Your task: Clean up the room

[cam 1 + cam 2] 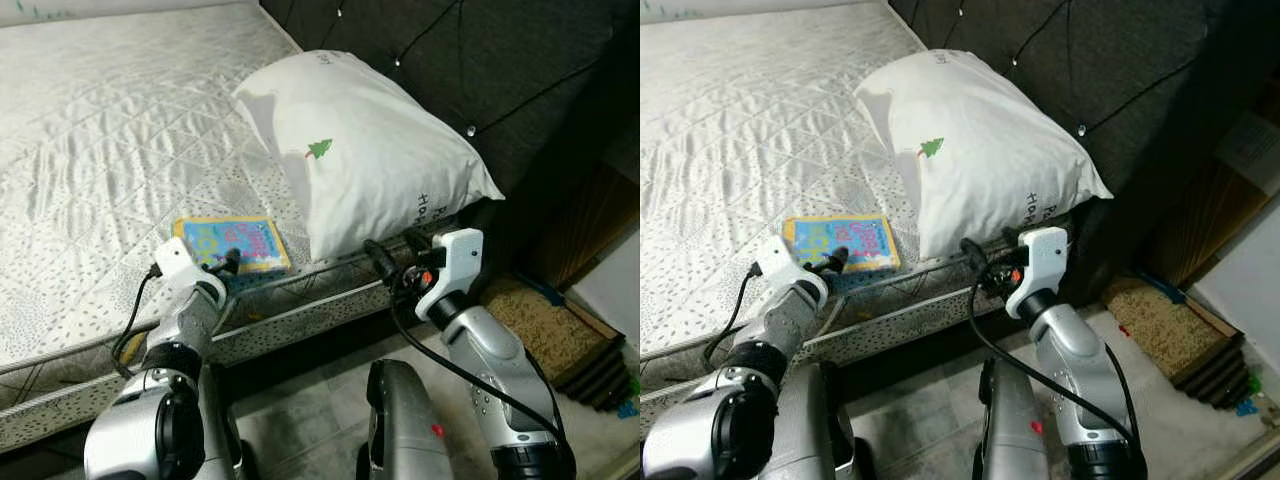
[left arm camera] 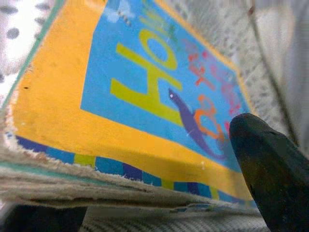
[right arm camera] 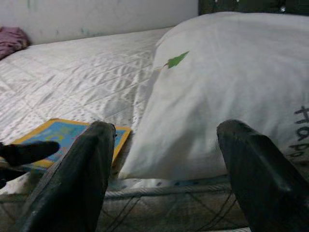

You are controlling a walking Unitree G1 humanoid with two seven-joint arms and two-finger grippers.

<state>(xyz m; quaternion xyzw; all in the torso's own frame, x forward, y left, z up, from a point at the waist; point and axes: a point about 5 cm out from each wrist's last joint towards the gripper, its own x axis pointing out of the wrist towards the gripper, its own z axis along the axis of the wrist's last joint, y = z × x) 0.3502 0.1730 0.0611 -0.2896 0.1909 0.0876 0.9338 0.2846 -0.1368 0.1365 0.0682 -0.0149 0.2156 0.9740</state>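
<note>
A picture book (image 1: 232,245) at the bed's (image 1: 100,150) near edge is straddled by the open left gripper (image 1: 232,262), one finger above, one below.

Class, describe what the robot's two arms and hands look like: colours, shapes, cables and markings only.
Both arms are silver, rounded segments with black joints. Each wrist carries a white boxy housing. The left hand and right hand each have two long black fingers. A black cable loops along each forearm, and small red marks show near the right wrist.
</note>
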